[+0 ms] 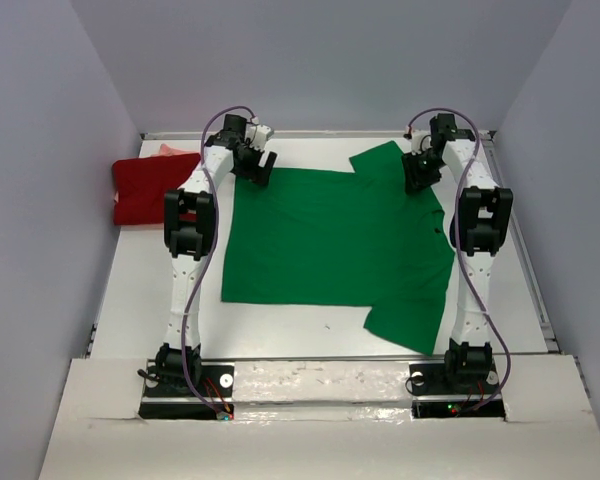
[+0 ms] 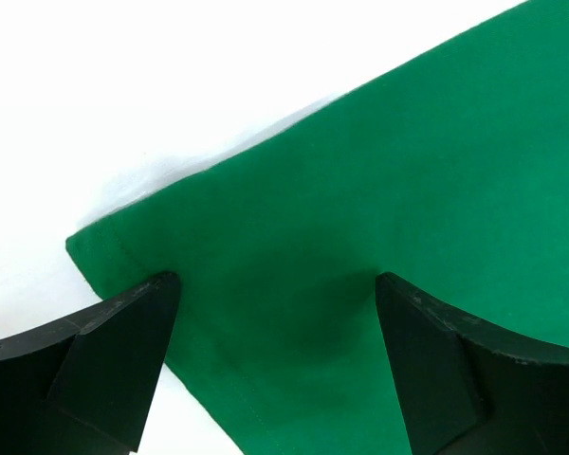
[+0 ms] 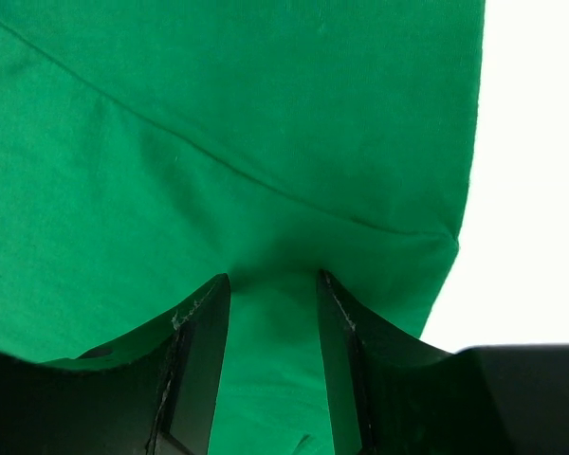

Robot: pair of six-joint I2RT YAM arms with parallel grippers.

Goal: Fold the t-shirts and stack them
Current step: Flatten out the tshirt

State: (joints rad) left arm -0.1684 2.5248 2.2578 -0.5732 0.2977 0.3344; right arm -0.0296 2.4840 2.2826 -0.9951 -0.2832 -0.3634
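Both arms extended forward. Left jaws released over far-left corner of green t-shirt (image 1: 330,240), spread flat on counter (image 1: 130,300). Right jaws half-closed at its sleeve; grasp indeterminate. T-shirts: three, with red t-shirt (image 1: 145,190) and pink t-shirt (image 1: 173,150) far left.

Of the salmon-pink t-shirt (image 1: 172,150) I see only a thin strip behind the dark red t-shirt (image 1: 145,190), whose right end goes behind my left arm (image 1: 190,225). My right arm (image 1: 477,225) covers the right edge of the green t-shirt (image 1: 330,235). In my right wrist view the cloth runs out of the picture at the top and left, and I cannot tell if the fingers (image 3: 194,360) of my right gripper (image 3: 273,277) pinch it or only press on it. A tiny speck (image 1: 327,327) near the hem is too small to name.
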